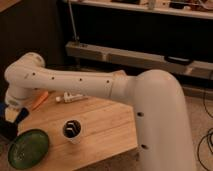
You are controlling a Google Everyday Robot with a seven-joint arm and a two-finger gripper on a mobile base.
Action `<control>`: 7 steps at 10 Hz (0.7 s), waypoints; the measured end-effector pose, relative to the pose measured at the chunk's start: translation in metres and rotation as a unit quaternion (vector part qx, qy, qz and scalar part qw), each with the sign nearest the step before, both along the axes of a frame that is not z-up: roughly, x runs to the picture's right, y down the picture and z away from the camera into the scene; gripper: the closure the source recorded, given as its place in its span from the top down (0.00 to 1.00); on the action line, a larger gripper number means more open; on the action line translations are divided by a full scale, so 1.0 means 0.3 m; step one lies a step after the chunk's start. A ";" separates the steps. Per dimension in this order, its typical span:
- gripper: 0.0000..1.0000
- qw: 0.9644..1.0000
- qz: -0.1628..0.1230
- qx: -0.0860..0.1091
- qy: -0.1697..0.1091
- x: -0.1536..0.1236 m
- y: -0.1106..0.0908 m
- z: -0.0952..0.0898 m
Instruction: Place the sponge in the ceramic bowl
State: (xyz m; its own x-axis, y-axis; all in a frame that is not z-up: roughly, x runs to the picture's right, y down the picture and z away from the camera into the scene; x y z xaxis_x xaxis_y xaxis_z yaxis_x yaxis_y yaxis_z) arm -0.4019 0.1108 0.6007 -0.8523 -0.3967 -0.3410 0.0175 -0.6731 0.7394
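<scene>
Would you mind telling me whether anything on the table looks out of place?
Nothing is spilled or damaged. A white bottle-like item lies on its side beside the carrot. The tool, shut on the sponge, hangs above the table's left edge.

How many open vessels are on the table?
2: ceramic bowl at the front-left corner, cup mid-table. The gripper, shut on the sponge, is just beyond the bowl. The arm may hide more.

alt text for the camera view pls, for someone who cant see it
A white robot arm reaches left over a wooden table, its hand shut at the left edge, apparently on a sponge, just above a green ceramic bowl. A white cup stands mid-table; an orange carrot and a small white object lie behind it.
</scene>
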 end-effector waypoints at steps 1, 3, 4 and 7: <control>0.32 1.000 -0.029 -0.001 -0.010 -0.032 0.081 -0.008; 0.32 0.998 -0.063 -0.003 -0.013 -0.045 0.215 0.027; 0.32 0.997 -0.075 -0.007 -0.011 -0.037 0.283 0.069; 0.36 0.995 -0.094 -0.024 0.018 0.039 0.442 0.270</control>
State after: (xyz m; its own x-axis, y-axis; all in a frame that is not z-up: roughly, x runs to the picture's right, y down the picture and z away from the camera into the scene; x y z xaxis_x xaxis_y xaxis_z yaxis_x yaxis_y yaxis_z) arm -0.3902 0.2434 0.6816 -0.9241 -0.2442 -0.2940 -0.0789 -0.6310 0.7718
